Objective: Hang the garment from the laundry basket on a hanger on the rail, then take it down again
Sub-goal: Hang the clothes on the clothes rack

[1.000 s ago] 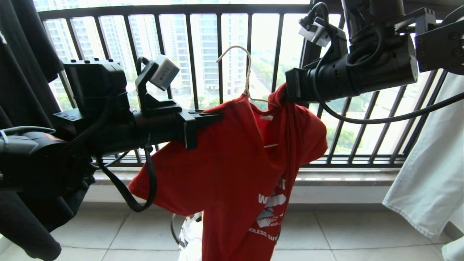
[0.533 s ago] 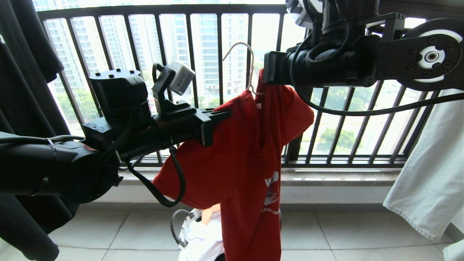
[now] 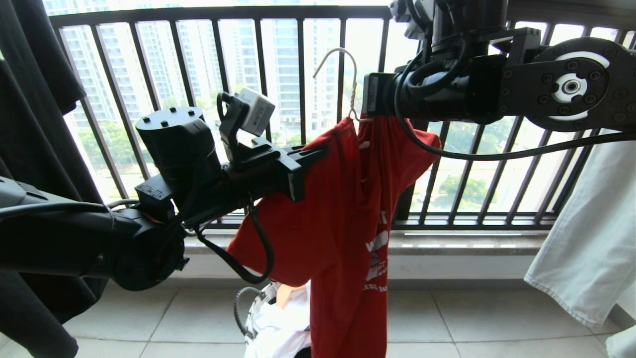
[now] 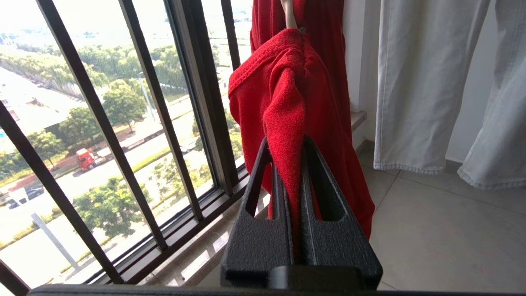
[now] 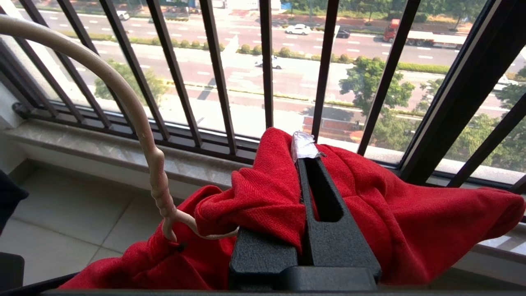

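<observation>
So the red T-shirt (image 3: pixel 343 219) fills the middle of my head view, hanging in a bunched, twisted column that runs off the bottom edge, so I can't see its hem. The white lettering is folded and only partly readable.

My left gripper (image 3: pixel 318 155) comes in from the left side, clamped tight on a fold of the shirt's shoulder; the wrist view shows red cloth squeezed between both fingers (image 4: pixel 283 189).

My right gripper (image 3: pixel 366 115) reaches in from the upper right, jaws together on the collar by a small white label (image 5: pixel 303 146); in the head view the tips are buried in fabric.

The wire hanger (image 3: pixel 348 79) pokes out of the neck, only its hook and twisted stem showing, the rest is inside the shirt.

The laundry basket (image 3: pixel 248 308) sits at the bottom centre, mostly hidden behind the shirt and cut off.
</observation>
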You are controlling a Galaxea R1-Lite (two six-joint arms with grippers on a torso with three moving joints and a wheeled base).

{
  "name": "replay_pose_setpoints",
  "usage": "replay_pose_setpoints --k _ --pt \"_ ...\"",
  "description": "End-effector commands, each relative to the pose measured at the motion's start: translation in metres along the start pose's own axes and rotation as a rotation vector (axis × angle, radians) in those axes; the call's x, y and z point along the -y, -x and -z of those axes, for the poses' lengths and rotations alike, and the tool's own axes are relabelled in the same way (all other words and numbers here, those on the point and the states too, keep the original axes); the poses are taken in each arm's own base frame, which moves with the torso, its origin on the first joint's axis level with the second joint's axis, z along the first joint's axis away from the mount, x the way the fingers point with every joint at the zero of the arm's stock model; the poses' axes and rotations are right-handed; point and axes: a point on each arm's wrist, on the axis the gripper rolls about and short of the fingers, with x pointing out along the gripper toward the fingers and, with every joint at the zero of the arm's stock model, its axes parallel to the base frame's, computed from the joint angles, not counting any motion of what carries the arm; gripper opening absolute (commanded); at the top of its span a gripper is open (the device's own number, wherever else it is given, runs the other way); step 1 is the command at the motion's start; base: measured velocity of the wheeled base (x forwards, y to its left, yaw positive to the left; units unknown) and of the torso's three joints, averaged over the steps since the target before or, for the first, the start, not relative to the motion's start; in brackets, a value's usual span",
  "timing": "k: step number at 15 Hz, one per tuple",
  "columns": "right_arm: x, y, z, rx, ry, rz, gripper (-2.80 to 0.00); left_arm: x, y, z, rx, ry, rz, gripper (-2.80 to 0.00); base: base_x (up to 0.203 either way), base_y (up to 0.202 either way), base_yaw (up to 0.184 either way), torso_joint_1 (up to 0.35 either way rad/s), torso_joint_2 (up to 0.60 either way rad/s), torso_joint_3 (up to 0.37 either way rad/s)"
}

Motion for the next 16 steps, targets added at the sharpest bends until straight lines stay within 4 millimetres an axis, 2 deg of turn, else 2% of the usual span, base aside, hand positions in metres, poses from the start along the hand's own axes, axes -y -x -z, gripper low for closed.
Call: replay_pose_setpoints --k 1,9,11,16 --pt "-0.001 0.000 0.001 0.002 0.015 0.023 -2.80 0.003 -0.009 0.015 0.000 0.002 -0.024 -2.80 0.000 0.000 0.000 0.000 0.00 0.000" --pt "-0.029 0.010 0.001 0.041 0.017 0.033 -2.80 0.006 -0.025 0.022 0.026 -0.041 -0.111 -2.80 0.000 0.000 0.000 0.000 0.00 0.000" --pt "-0.029 0.010 0.002 0.043 0.016 0.046 -2.80 0.003 -0.028 0.017 0.088 -0.053 -0.148 -2.80 0.000 0.000 0.000 0.000 0.00 0.000" --pt "-0.026 0.007 0.006 0.027 0.023 0.078 -2.80 0.002 -0.029 0.012 0.106 -0.054 -0.165 -2.80 0.000 0.000 0.000 0.000 0.00 0.000"
